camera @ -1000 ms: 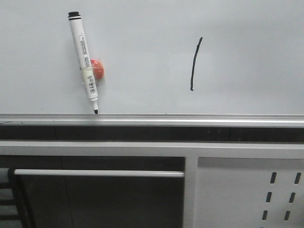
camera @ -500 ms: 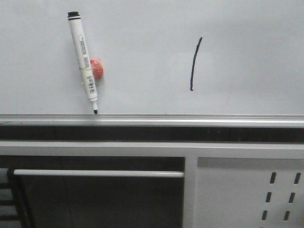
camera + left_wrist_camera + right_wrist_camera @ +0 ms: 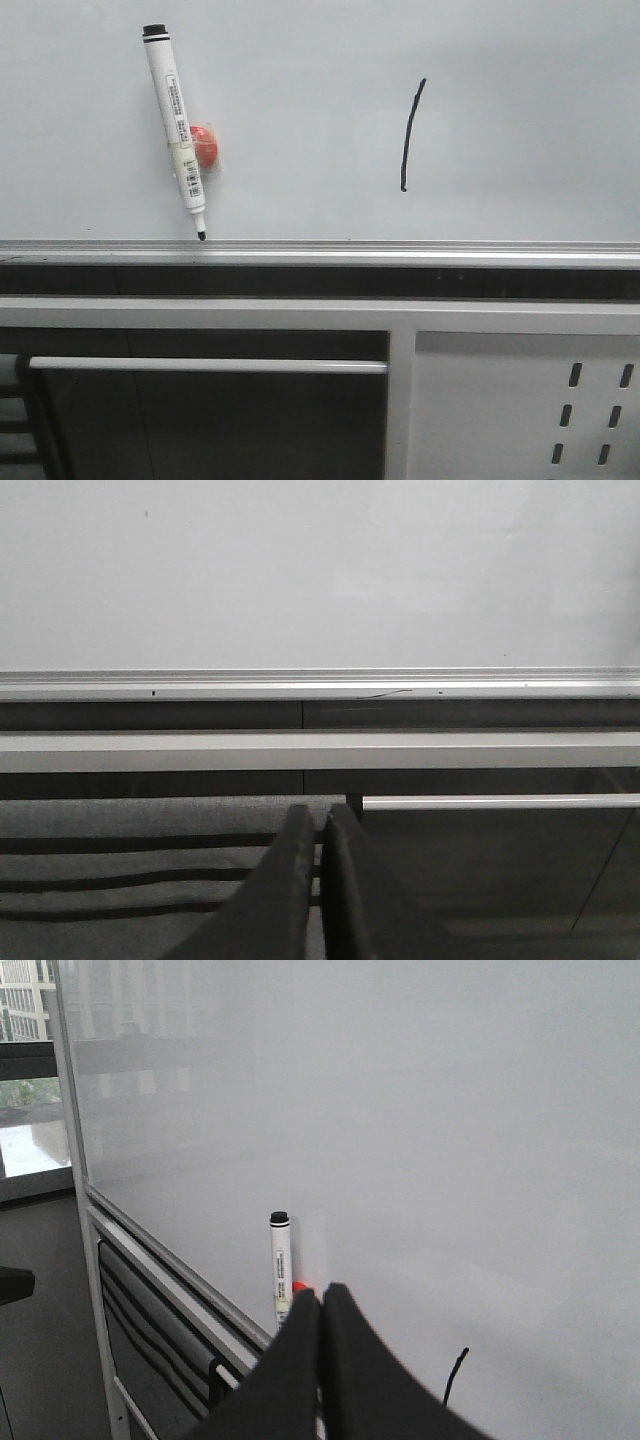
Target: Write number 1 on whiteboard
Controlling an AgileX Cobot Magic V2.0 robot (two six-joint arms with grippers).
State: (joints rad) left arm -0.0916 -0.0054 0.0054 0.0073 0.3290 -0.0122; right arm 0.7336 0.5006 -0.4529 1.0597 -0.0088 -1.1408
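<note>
The whiteboard [image 3: 300, 100] fills the upper front view, with a silver edge rail [image 3: 320, 250] along its bottom. The number 1 [image 3: 410, 135] is a thin black, slightly curved stroke right of centre; its upper part shows in the right wrist view [image 3: 455, 1372]. A white marker pen [image 3: 176, 130] with a black cap hangs tilted on the board by an orange-red magnet [image 3: 205, 146], tip at the rail. It also shows in the right wrist view [image 3: 281, 1265]. My left gripper [image 3: 320, 815] is shut and empty below the rail. My right gripper [image 3: 320, 1295] is shut and empty, back from the board.
Below the rail run a dark gap and a white metal frame [image 3: 400, 400] with a horizontal bar [image 3: 200, 365]. A white perforated panel [image 3: 590, 420] is at the lower right. The board's left edge post [image 3: 75, 1140] and a window beyond show in the right wrist view.
</note>
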